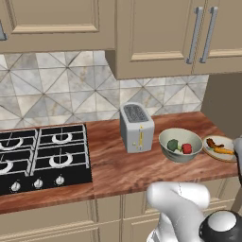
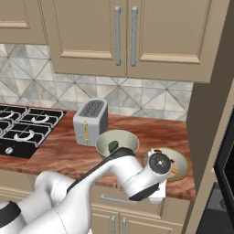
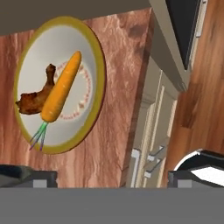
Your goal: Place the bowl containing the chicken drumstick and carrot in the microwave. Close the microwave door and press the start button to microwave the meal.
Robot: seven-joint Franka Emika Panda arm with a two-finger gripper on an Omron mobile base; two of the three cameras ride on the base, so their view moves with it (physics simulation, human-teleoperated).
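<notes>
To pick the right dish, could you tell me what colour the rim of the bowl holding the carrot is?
Golden-tan, ringing the bowl; clearest in the hand view.

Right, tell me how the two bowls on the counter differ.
The cream bowl is wide, shallow and golden-rimmed; the grey-green bowl is deeper and plain. The cream bowl holds a chicken drumstick and carrot; the grey-green bowl holds green and red vegetables. Both sit on the wooden counter.

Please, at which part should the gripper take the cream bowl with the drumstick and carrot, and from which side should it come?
Probably the golden rim of the bowl, taken from above on the side nearest the counter's front edge. The bowl is wide and shallow, too broad to span, and the carrot and drumstick lie across its middle, leaving the rim free. The open gripper is not yet above it.
</notes>
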